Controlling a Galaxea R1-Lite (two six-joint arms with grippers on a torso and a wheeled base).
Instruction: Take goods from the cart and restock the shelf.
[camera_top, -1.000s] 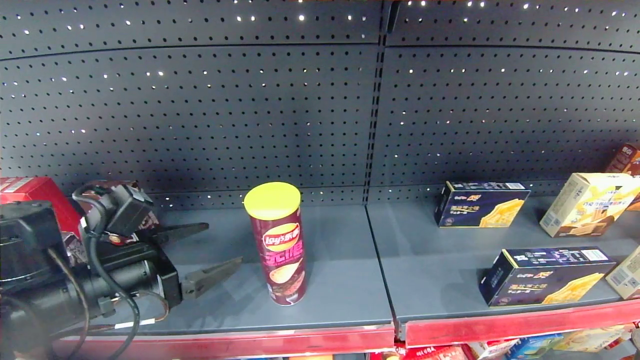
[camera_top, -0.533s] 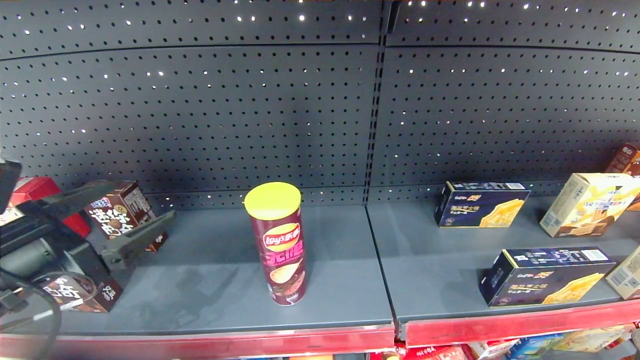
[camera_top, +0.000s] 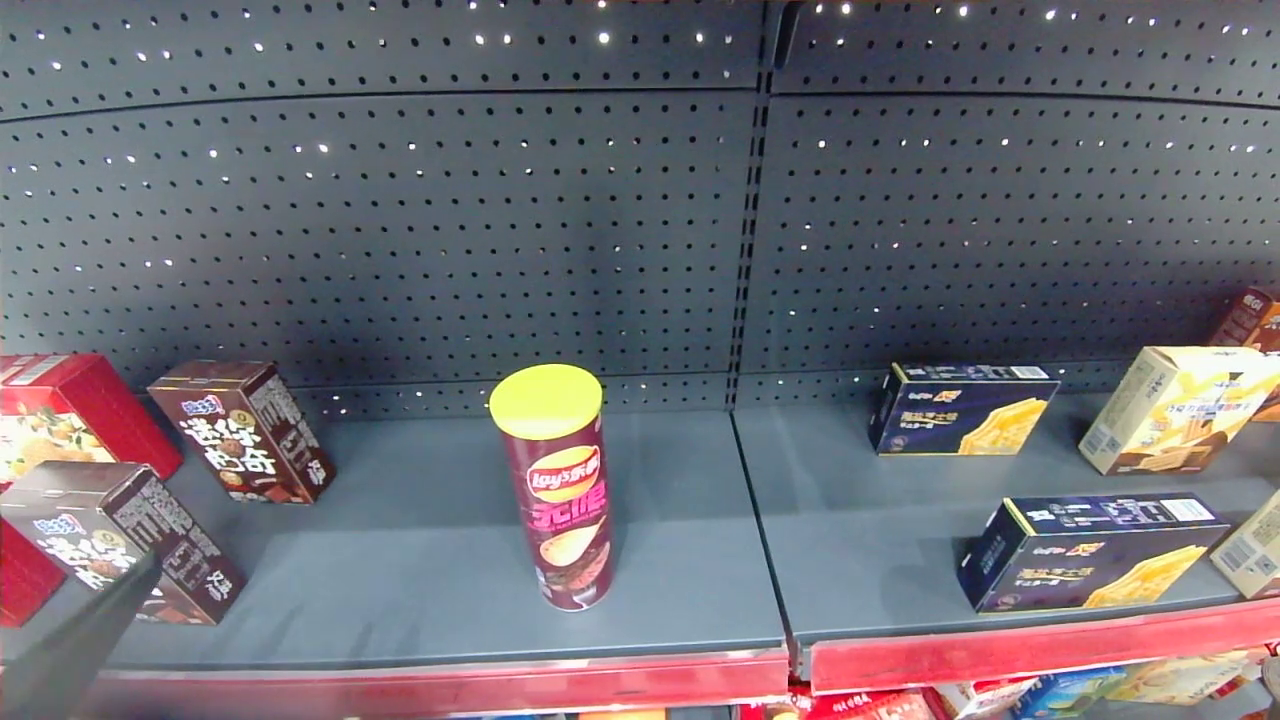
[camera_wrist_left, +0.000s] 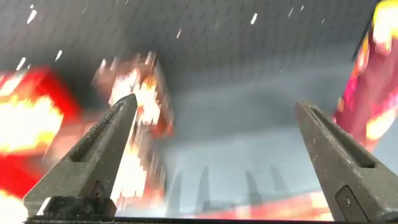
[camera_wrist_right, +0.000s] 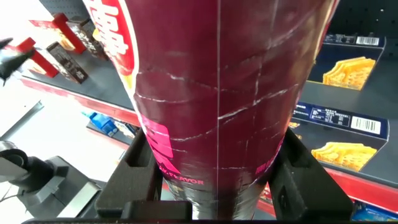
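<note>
And the right gripper (camera_wrist_right: 217, 177) is clamped on a maroon chips can (camera_wrist_right: 217, 81), with a finger (camera_wrist_right: 134, 180) pressed against each side of the tube. The held tube's long axis runs crosswise to the line between those two fingers. Both ends are cut off from sight, so I can't tell which way the lid points. It sits out in front of the shelf (camera_top: 420, 560), not on it.

Over to the left gripper (camera_wrist_left: 216, 104): jaws spread wide, nothing between them. One dark fingertip (camera_top: 70, 640) shows low down, well to the left of the standing can (camera_top: 553, 490) and nearer to the robot than it.

That standing can is the marker here. It is upright on the shelf, long axis vertical, yellow lid (camera_top: 545, 400) on top, label facing out, close to the front lip.

Well apart to its left are two brown boxes, one toward the back (camera_top: 245, 430) and one nearer the front (camera_top: 120, 540), both upright. A red box (camera_top: 60, 410) stands beyond them, farther left.

To the can's right are two dark blue boxes, one at the back (camera_top: 960, 408) and one at the front (camera_top: 1090, 552). Farther right again is a cream box (camera_top: 1170, 405).
</note>
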